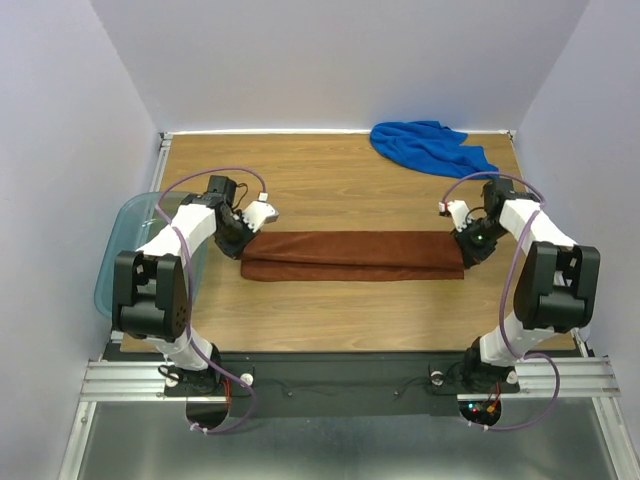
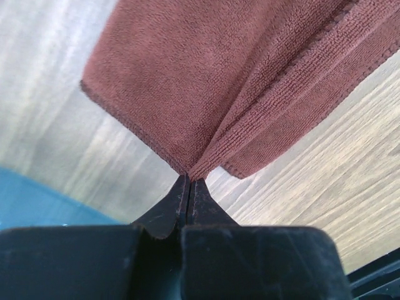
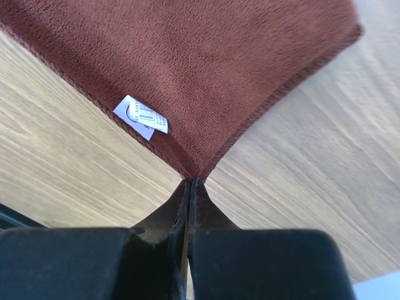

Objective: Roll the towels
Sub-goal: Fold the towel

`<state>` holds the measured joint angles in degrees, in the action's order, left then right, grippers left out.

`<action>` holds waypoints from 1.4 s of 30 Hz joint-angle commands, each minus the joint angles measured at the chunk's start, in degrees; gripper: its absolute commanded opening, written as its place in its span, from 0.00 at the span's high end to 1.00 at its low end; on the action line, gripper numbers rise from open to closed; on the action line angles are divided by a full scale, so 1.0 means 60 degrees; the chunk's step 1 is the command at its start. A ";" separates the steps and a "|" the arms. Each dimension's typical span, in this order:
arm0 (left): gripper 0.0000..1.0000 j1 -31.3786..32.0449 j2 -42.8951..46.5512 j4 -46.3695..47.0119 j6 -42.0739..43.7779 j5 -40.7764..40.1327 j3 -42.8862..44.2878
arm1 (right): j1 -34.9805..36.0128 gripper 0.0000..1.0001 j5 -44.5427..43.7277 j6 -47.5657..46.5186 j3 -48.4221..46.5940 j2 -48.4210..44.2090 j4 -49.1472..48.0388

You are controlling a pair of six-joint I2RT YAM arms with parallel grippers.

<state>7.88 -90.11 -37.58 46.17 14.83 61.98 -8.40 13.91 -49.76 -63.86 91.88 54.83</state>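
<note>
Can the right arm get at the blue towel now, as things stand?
Probably not yet: the right arm has its jaws shut on a corner of the brown towel. The blue towel lies near, with nothing standing between.

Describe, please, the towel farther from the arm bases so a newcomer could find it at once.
On the wooden table, look to the far right corner. The blue towel lies there in a crumpled heap, unlike the brown towel, a long flat strip mid-table.

The brown towel [image 2: 187, 81] runs off the top edge in both wrist views. The print on its white tag [image 3: 142, 116] is too small to read. From above, the left arm [image 1: 190, 230] hides part of the teal bin [image 1: 125, 225].
</note>
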 commanded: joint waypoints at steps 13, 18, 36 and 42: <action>1.00 -0.0010 -0.1008 0.0404 -0.0064 0.0063 -0.0471 | 0.0053 0.99 -0.0034 0.0046 0.0242 0.0903 -0.0569; 1.00 -0.0010 -0.0979 0.0375 -0.0078 0.0092 -0.0456 | 0.0053 0.99 -0.0034 0.0046 0.0301 0.0845 -0.0569; 1.00 -0.0010 0.0398 -0.1675 0.0580 0.0970 0.0657 | 0.0038 0.99 -0.0004 0.0236 -0.0241 0.0654 -0.0349; 1.00 -0.0010 0.0530 -0.2598 0.1429 0.1497 0.0628 | 0.0038 0.99 -0.0048 0.0222 -0.0241 0.0713 -0.0334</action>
<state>7.88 -88.92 -46.52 50.48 20.84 64.79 -8.16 13.93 -48.62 -63.33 96.62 52.53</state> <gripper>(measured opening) 0.033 0.012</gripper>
